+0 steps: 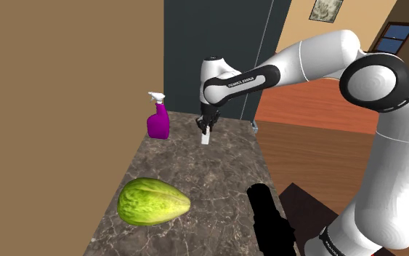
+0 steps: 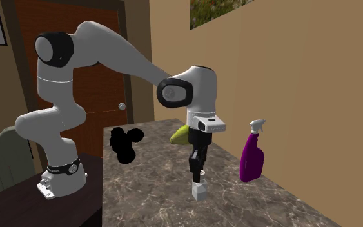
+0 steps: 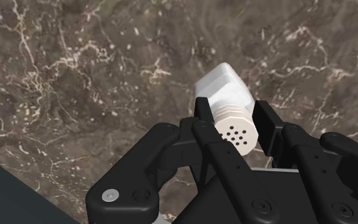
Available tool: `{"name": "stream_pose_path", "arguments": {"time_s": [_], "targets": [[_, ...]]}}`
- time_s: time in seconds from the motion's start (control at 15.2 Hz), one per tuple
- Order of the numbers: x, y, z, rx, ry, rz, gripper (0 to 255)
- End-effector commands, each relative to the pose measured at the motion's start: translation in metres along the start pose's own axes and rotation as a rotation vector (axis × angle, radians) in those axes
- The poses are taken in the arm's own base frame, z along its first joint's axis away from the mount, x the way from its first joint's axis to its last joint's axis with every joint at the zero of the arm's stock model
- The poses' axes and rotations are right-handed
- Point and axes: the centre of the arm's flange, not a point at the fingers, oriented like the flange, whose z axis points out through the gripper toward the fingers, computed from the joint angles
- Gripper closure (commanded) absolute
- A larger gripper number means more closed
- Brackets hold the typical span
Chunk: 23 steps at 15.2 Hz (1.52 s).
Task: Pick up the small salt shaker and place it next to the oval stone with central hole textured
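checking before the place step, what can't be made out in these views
Black object, shoulder view: all black, cut off by the bottom edge; no hole or texture readable.
Green object, second exterior view: mostly hidden behind the arm.
White shaker, wrist view: base faces away, cap sides covered by the gripper.

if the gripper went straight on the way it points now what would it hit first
The gripper points straight down, shut on the white salt shaker, so the shaker's base would meet the dark marbled countertop first; whether it already touches is unclear.
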Motion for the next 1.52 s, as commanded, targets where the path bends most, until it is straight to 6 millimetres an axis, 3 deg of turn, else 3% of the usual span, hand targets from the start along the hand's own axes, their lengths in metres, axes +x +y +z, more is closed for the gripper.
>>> {"name": "stream_pose_path", "arguments": {"time_s": [0.0,1.45], "targets": [[0.000,0.001,-0.007,0.000,-0.001,0.000,255],[0.001,0.013,-0.123,0.000,-0.001,0.000,255]]}}
